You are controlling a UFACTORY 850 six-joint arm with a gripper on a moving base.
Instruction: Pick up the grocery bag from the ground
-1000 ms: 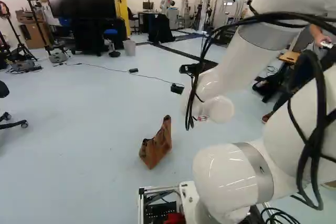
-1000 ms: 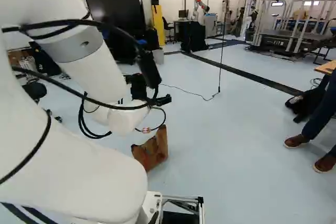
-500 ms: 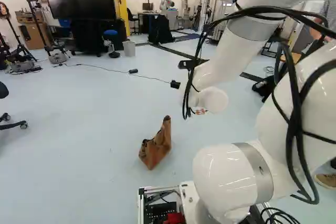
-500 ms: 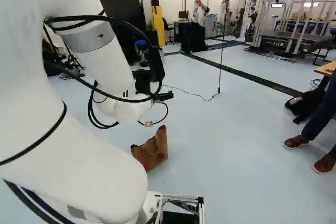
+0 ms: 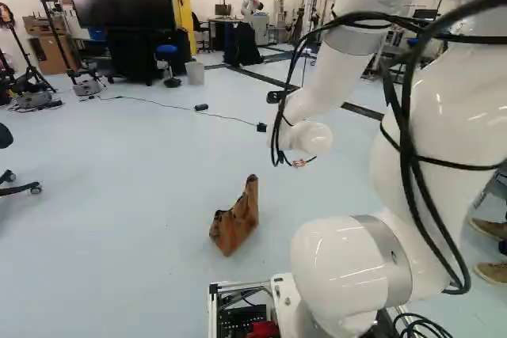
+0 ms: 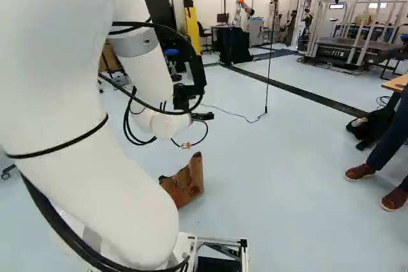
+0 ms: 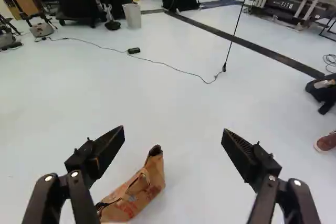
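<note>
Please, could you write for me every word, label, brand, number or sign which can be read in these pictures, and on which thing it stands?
Brown bag: reddish print, too small and blurred to read.
Railed platform at the back: pale letters on its dark side, too blurred to quote surely.
I can quote no other text with certainty.

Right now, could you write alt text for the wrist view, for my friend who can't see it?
A crumpled brown paper bag on a pale floor shows between the two spread black fingers of an open gripper, nearer one finger and not gripped. Beyond it, a thin cable crosses the floor, with a bin farther off.
</note>
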